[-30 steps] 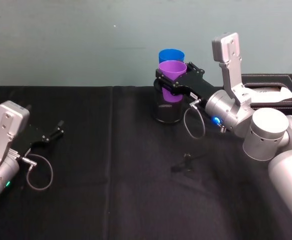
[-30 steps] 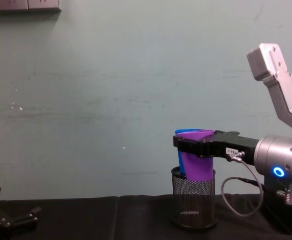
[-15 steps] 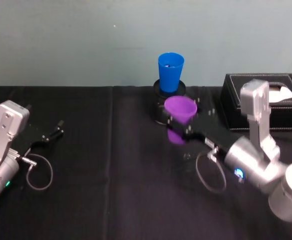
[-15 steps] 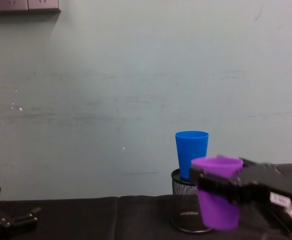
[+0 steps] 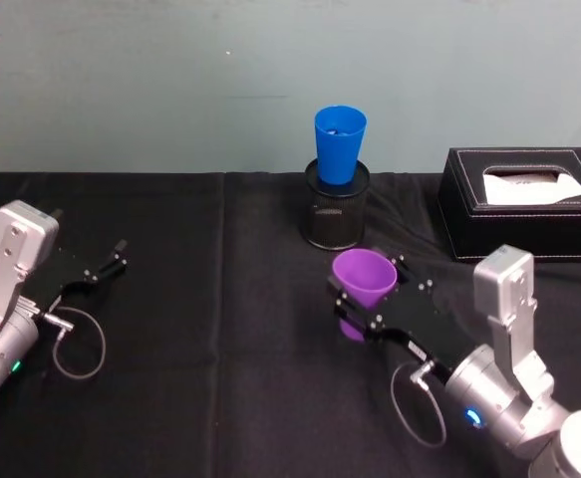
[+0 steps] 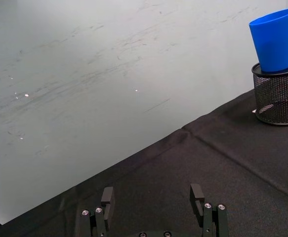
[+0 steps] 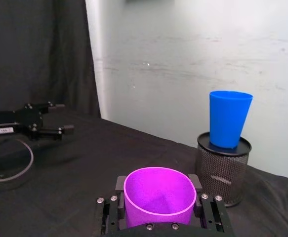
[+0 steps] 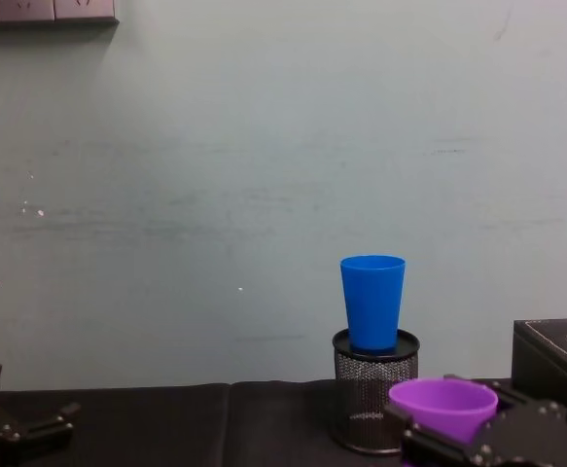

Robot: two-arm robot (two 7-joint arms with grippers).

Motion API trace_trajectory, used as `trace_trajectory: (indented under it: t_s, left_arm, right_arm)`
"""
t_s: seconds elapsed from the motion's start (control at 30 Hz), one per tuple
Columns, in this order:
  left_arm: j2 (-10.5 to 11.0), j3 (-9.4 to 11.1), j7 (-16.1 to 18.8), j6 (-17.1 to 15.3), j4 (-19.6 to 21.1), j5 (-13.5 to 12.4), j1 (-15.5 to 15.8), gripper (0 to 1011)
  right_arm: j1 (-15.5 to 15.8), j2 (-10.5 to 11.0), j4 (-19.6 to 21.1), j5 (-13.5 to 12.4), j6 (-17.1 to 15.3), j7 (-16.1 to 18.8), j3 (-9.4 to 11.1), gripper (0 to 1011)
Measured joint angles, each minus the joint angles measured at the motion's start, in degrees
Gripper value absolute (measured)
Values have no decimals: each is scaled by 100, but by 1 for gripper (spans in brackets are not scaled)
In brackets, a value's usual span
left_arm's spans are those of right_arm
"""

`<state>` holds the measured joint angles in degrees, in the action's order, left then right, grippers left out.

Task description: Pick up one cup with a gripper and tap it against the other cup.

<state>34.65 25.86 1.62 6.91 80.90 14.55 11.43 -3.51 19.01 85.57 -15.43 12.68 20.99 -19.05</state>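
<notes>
Purple cup (image 5: 361, 280) sits upright, clamped between the right gripper's (image 5: 367, 300) fingers, low over the black cloth (image 5: 220, 378), well apart from the blue cup (image 5: 339, 145) perched on the upturned mesh pot (image 5: 334, 216). A hard tap could topple that perch. Left gripper (image 5: 99, 270) rests spread, idle. Behind stands a pale green wall (image 5: 170, 80).

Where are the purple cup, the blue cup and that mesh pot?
purple cup (image 5: 362, 275), head view, inner wall below its rim.
blue cup (image 8: 372, 302), chest view, middle of its side.
mesh pot (image 7: 222, 174), right wrist view, its wire side.
</notes>
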Motion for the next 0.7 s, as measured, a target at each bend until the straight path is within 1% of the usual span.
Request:
trace_trajectory:
  t_s: [0.07, 0.37, 0.7]
  left_arm:
    - [0, 0, 0, 0, 0, 0, 0, 1000]
    - [0, 0, 0, 0, 0, 0, 0, 1000]
    - [0, 0, 0, 0, 0, 0, 0, 1000]
  right_arm:
    - [30, -53, -80, 100, 98, -37, 3, 754]
    - [119, -243, -339, 199, 201, -54, 60, 754]
    - [57, -444, -670, 337, 403, -101, 141, 754]
